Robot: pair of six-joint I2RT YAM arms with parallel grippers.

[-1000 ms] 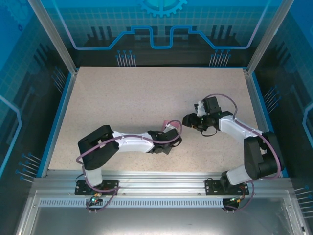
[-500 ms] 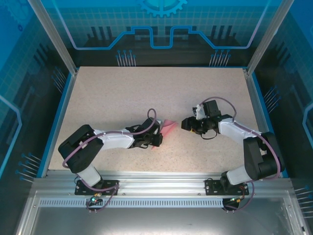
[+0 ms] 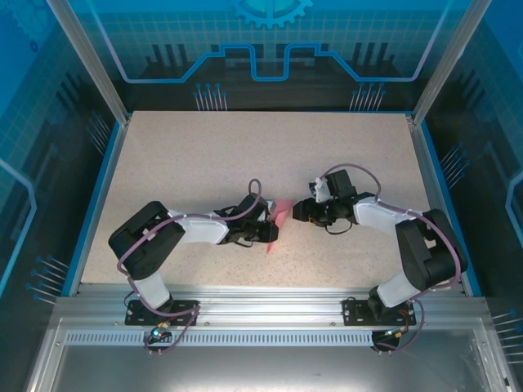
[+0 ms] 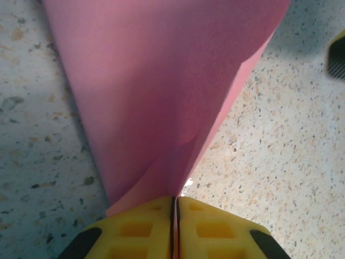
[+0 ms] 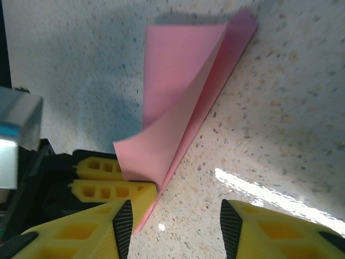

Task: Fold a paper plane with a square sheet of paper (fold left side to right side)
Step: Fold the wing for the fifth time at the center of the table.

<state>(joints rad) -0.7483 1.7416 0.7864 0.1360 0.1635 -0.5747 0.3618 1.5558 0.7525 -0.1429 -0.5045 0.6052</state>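
Folding well along: square sheet of paper (image 5: 178, 91) on table (image 3: 204, 147), doubled over loosely (no pressed crease). Left gripper (image 4: 175, 210) pinched tight on its edges. Right gripper (image 5: 175, 221) jaws apart, empty, just beside. Outstanding: crease, rest of this fold.

You've got a speckled beige table (image 3: 204, 155), blue-edged, w/ one thing on it: the pink sheet of paper (image 5: 178, 108), folded over, long edge down on the surface. It fans out fwd from the left gripper (image 4: 175, 200)'s pinching jaws, just ahead of the right gripper (image 5: 177, 216)'s parted jaws.
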